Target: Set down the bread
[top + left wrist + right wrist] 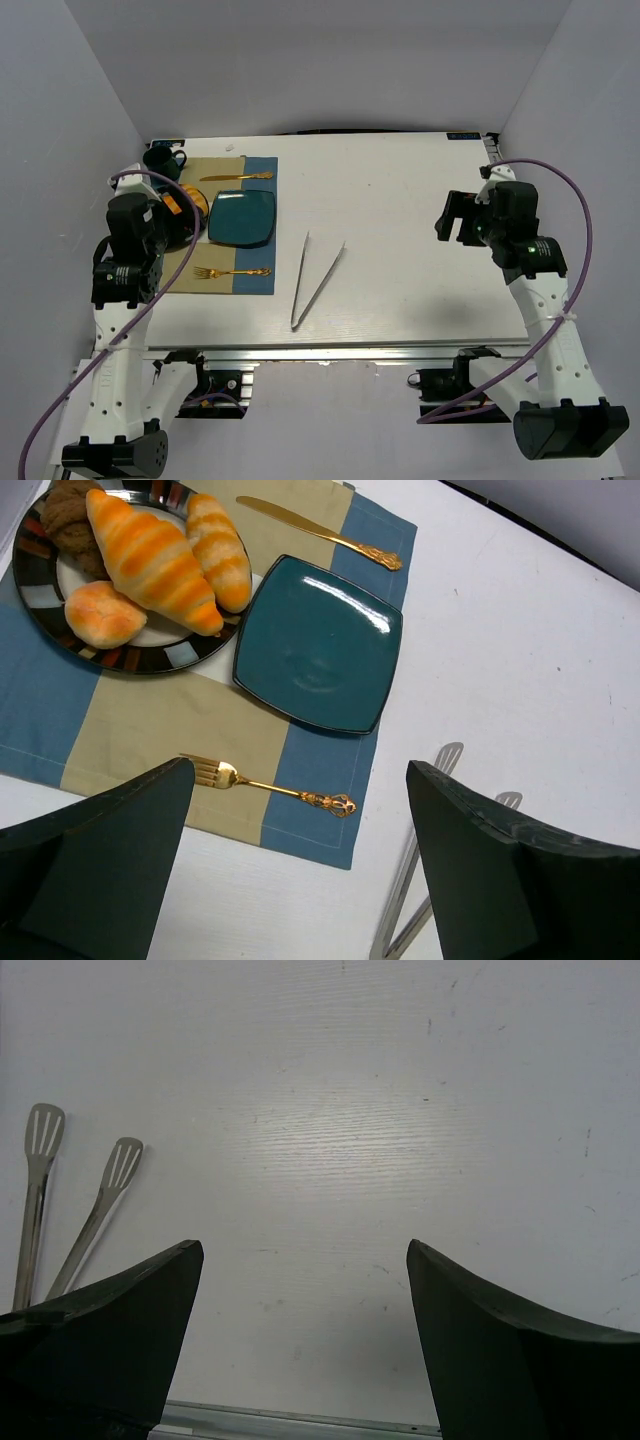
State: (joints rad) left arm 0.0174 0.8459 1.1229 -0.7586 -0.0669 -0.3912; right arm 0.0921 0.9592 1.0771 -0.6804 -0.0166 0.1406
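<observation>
Two aloft, agape: left gripper [300, 768], right gripper [305, 1246].

From the left wrist, the dark patterned plate [140, 660] left of the teal plate [320, 645] runs off the top-left edge with its brown roll [65, 520]. The tongs [447, 757] right of the teal plate are cut off below. From above, the left arm [130, 250] hides all but an orange sliver of bread [197, 203].

Bread [150, 560]: golden-orange, paler stripes across the ridges.
Square plate [320, 645]: glossy teal.
Round plate [138, 662]: black rim, coloured patches.
Placemat [150, 730]: blue and tan bands.
Fork [285, 792], knife [320, 532]: gold.
Tongs [447, 757]: silver.
</observation>
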